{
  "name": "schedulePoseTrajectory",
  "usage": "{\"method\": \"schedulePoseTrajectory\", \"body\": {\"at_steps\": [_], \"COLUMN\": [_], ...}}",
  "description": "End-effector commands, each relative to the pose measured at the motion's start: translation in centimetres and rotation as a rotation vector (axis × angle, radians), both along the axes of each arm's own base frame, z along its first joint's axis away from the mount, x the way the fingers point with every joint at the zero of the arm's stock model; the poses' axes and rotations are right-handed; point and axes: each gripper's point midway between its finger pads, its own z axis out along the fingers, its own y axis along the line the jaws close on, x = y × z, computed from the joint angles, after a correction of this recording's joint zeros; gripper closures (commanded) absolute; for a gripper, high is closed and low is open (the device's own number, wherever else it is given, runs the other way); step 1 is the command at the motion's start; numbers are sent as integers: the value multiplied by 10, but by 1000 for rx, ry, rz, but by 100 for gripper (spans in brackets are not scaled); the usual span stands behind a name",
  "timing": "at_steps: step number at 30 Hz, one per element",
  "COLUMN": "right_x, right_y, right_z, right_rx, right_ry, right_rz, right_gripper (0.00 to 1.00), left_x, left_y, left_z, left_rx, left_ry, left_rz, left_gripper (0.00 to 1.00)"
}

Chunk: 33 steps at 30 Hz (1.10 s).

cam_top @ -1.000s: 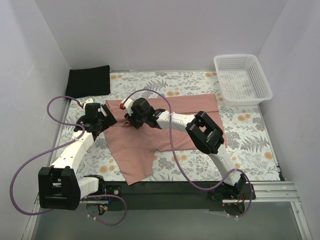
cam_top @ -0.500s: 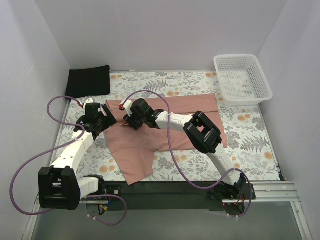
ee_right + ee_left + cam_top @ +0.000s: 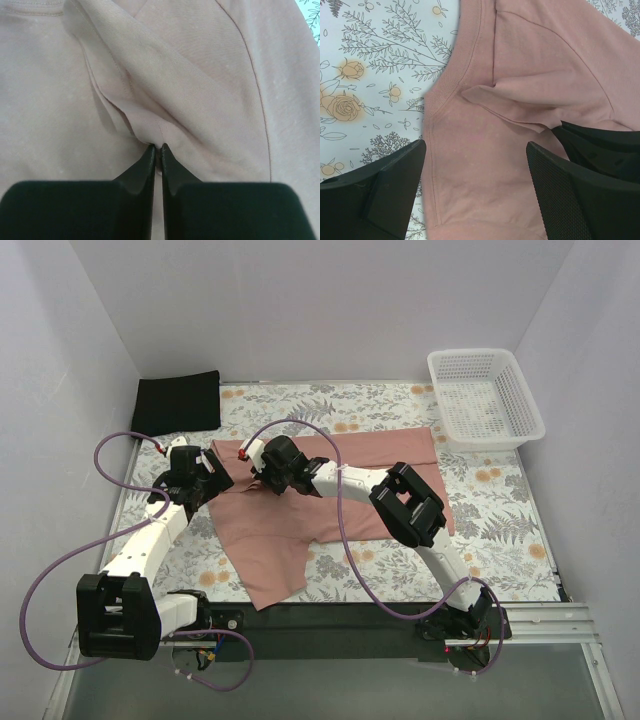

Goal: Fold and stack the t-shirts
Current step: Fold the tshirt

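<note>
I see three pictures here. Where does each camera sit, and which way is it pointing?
Top external: fixed above and behind the robot, looking down over the table cloth; the left arm, right arm, pink t-shirt, black t-shirt and basket show.
Left wrist: on the left arm, looking down past the open left gripper at the pink t-shirt's edge.
Right wrist: on the right arm, close over the shirt; the right gripper pinches a fold.
All three share the pink t-shirt.
</note>
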Motion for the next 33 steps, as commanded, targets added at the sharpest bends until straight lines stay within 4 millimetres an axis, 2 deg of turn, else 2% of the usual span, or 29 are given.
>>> {"method": "schedulePoseTrajectory", "body": {"at_steps": [1, 11, 14, 17, 18, 22, 28, 29, 30, 33], "right_x": [2, -17, -24, -30, -30, -27, -29, -32, -32, -27], "right_y": [1, -11, -15, -21, -27, -44, -51, -55, -56, -62], "right_z": [54, 76, 73, 69, 64, 66, 68, 61, 60, 59], "right_rx": [55, 14, -14, -37, -63, -105, -71, -77, -73, -51], "right_ry": [-72, -54, -31, -6, 2, -19, 9, 21, 25, 55], "right_rz": [33, 146, 185, 210, 205, 153, 92, 85, 81, 28], "right_gripper": [91, 91, 84, 82, 78, 69, 60, 58, 53, 51], "left_x": [5, 5, 5, 4, 5, 4, 5, 5, 6, 11], "left_y": [0, 0, -1, -2, -2, -5, -14, -15, -15, -15], "left_z": [9, 7, 6, 4, 3, -1, -9, -13, -14, -18], "left_rx": [5, 8, 7, 3, 1, -6, -34, -36, -37, -30], "left_ry": [-36, -25, -23, -16, -13, 3, 34, 46, 51, 73], "left_rz": [-2, -4, -9, -16, -16, -31, -71, -75, -76, -78], "left_gripper": [20, 20, 20, 20, 20, 20, 20, 20, 20, 25]}}
